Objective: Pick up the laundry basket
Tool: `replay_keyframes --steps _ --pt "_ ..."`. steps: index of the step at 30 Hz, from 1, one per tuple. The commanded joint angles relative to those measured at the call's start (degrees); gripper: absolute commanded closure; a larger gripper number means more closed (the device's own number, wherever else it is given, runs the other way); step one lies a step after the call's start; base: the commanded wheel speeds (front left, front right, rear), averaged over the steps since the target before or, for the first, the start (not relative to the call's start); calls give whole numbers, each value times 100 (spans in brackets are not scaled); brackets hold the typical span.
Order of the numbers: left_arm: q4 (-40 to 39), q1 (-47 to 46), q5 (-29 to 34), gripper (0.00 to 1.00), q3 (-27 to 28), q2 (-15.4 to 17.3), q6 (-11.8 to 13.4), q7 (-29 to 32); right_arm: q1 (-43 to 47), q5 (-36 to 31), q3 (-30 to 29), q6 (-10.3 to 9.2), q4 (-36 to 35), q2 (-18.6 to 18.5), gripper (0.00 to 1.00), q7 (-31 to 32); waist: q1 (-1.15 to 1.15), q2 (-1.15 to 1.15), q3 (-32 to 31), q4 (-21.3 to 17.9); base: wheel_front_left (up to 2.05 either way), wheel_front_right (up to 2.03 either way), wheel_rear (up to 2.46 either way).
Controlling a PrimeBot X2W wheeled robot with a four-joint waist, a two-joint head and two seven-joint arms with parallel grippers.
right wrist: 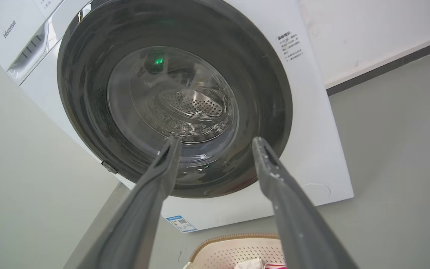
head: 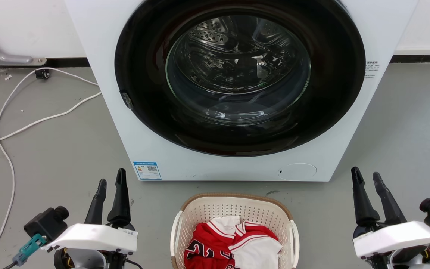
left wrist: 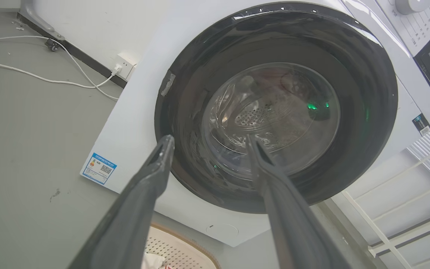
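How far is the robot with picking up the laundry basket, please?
Nothing looks done yet: the laundry basket sits on the floor before the washing machine. In hand: the left claw and right claw are open and empty, one on each side, not touching it. Left: grip the basket and lift it.

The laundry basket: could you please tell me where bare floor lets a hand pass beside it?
Bare floor lies between the laundry basket and the left end effector, likewise the right end effector. Tight: the strip before the washing machine.
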Motion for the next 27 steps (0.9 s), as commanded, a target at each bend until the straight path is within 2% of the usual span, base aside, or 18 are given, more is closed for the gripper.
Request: replay_keyframes --steps 1,27 --pt "-108 4 181 0 -30 18 -13 -65 -24 -184 16 0 -116 -7 0 -58 0 0 -1 -1 0 0 0" --pt "-255 190 1934 0 -253 25 105 -463 236 -2143 99 0 -351 1 0 -459 0 0 -5 12 0 0 0"
